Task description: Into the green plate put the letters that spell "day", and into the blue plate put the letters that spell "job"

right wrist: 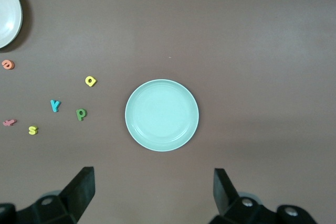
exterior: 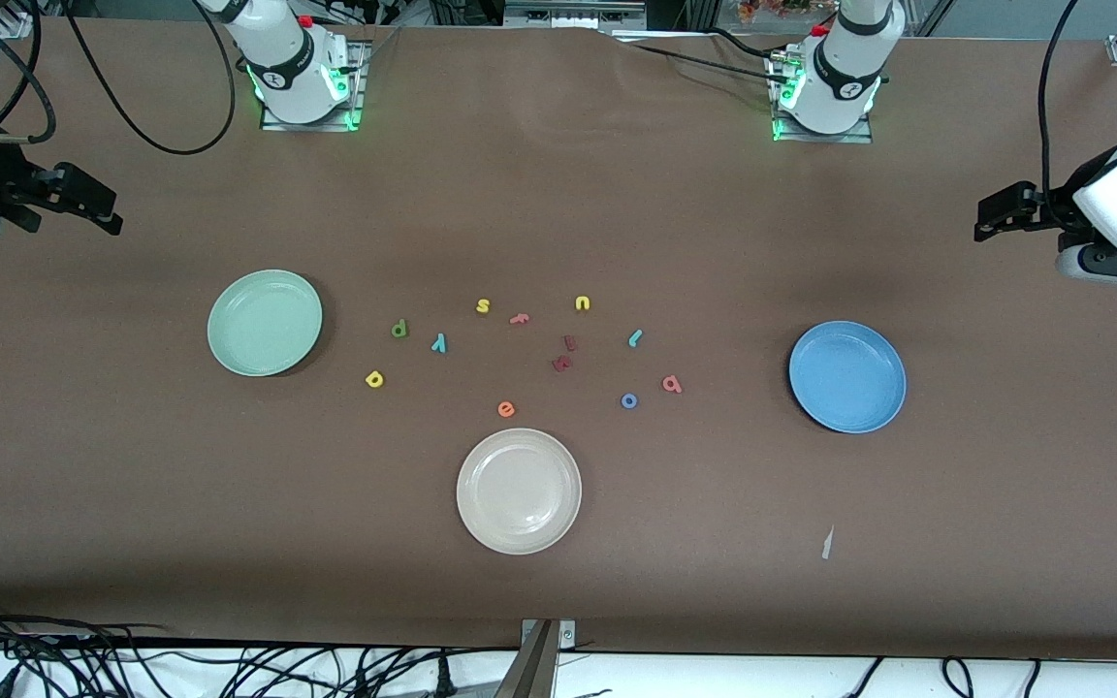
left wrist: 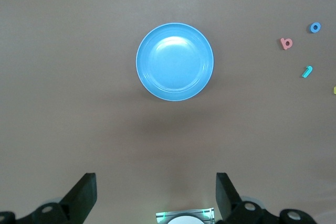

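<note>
Both arms wait with jaws spread: left gripper (exterior: 985,215) at the frame's right edge, right gripper (exterior: 98,208) at its left edge. Mid-frame, 3 letters d (exterior: 399,329), a (exterior: 374,379), y (exterior: 438,341) lie beside the empty green plate (exterior: 265,323); j (exterior: 634,337), o (exterior: 629,400), b (exterior: 672,384) near the empty blue plate (exterior: 847,377). Likely error: seizing a lookalike, since the orange e (exterior: 483,306) resembles a.

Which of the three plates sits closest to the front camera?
The cream-white plate. It lies lowest in the front view, just below the orange e, while the green plate and blue plate sit higher up.
</note>
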